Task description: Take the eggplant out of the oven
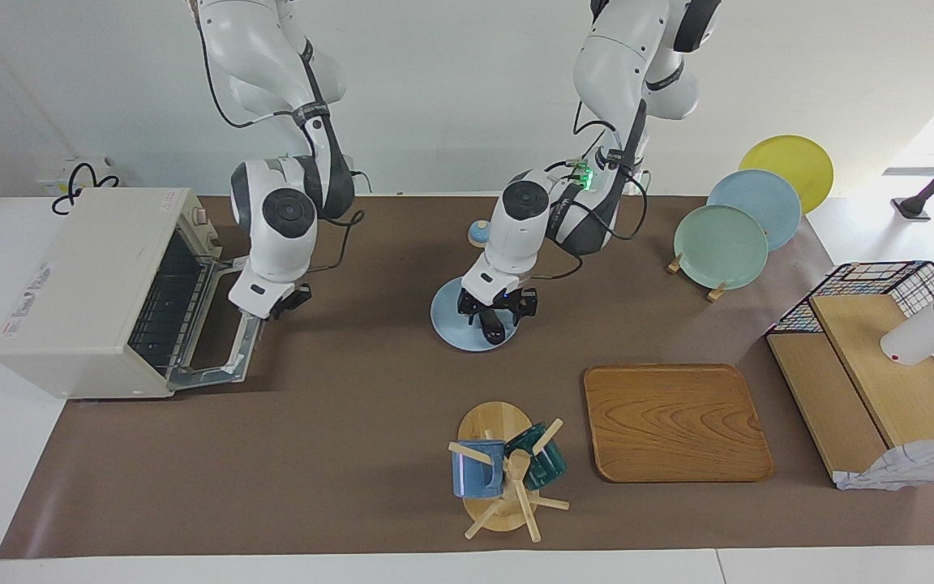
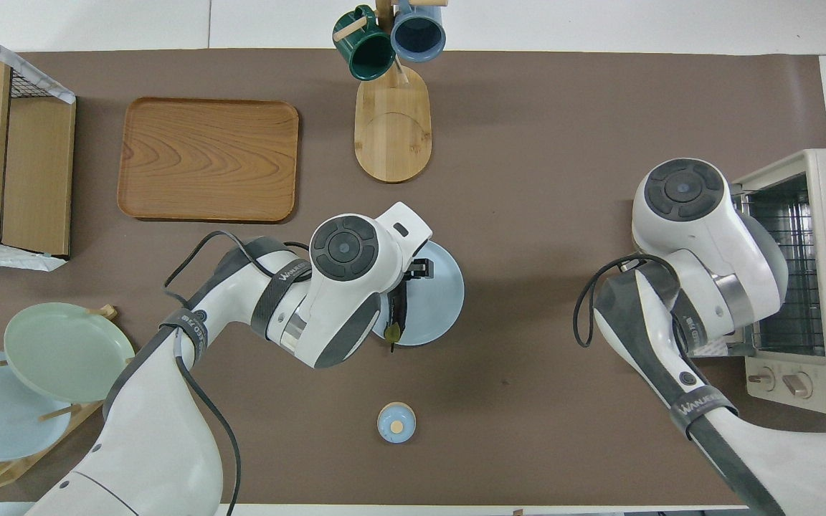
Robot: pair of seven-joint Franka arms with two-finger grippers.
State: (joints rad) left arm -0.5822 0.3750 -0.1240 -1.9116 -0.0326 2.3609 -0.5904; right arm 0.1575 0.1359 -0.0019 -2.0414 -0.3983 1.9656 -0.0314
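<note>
While the left gripper (image 1: pixel 496 315) stands with its fingers spread wide over the light blue plate (image 1: pixel 447 315), the eggplant (image 2: pixel 396 309) lies on that plate directly beneath it, out of the oven (image 1: pixel 86 292); whether the fingers touch it cannot be told.

Item, eggplant: dark, glossy, slender, lying lengthwise on the plate with its stem end pointing toward the robots at the plate's rim.

Item, plate: round, flat on the brown table mat (image 1: pixel 337 454), under the left gripper, about mid-table.

Item, right gripper (image 1: pixel 282 307): at the outer edge of the oven door (image 1: pixel 224 349); the door hangs partly raised from flat. Its fingers look drawn in close at the door's edge; whether they grip the handle cannot be told.

Item, oven: cream-white, at the right arm's end of the table, its wire rack (image 2: pixel 779 265) bare, just beside the right gripper.

Item, small blue knobbed lid (image 2: pixel 396 421): nearer to the robots than the left gripper's plate.

Item, wooden tray (image 1: pixel 676 422): farther from the robots than the left gripper, toward the left arm's end.

Item, mug tree (image 1: pixel 503 478) with a blue mug (image 1: pixel 477 470) and a green mug (image 1: pixel 544 458): farther from the robots than the plate.

Item, plate rack (image 1: pixel 747 215) with green, blue and yellow plates: at the left arm's end.
</note>
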